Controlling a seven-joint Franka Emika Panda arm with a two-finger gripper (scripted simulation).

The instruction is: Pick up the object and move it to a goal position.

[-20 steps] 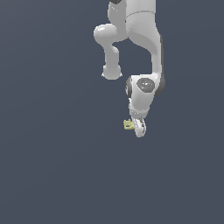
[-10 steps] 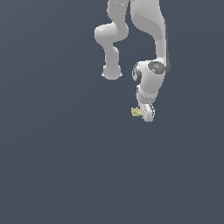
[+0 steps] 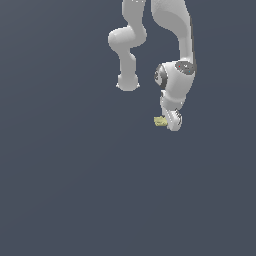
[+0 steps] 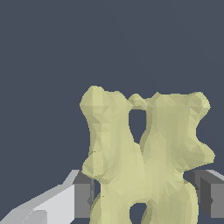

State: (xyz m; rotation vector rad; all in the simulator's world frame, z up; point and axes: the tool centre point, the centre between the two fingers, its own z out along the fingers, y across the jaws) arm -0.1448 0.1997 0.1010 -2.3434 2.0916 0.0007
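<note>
Fingers (image 4: 142, 194) closing on the pale yellow piece (image 4: 146, 153), sitting between the pads (image 4: 83, 199); most of it sticking out beyond them; lumpy sides risking twisting or slipping out mid-carry.

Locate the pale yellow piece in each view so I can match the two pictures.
Exterior view: the pale yellow piece sits at the arm's lower tip, right of centre, held in the tool.
Wrist view: it fills the lower centre, between the grey fingers.
Shared landmark: the tool gripping it.
</note>
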